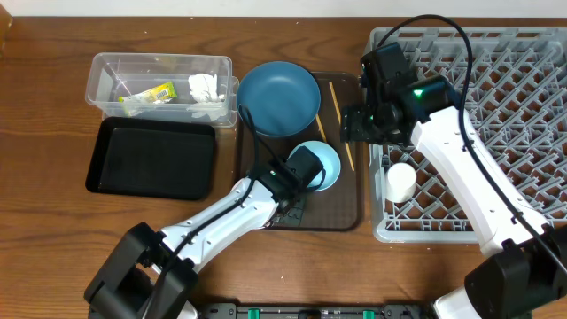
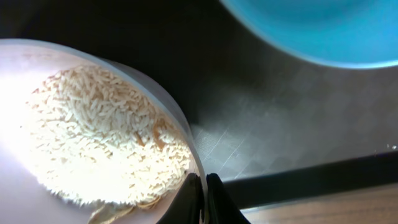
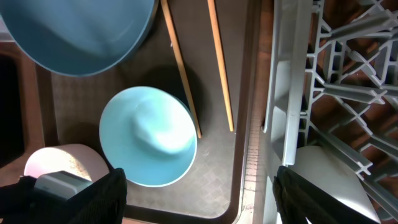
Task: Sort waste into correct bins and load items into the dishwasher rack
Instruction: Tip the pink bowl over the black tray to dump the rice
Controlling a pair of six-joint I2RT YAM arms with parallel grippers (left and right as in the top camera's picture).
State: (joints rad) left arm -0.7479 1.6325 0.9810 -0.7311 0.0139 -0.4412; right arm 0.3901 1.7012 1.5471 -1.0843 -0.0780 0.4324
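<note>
One white bowl of rice, rim pinched.
The left end effector gripped it; the black tray lay leftward, nearest that arm.

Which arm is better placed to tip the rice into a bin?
Left: left tool grips the white bowl holding the rice, nearer the black tray. Right tool is open by the dishwasher rack.

Wooden table, clear box, black tray, brown tray, grey rack
</note>
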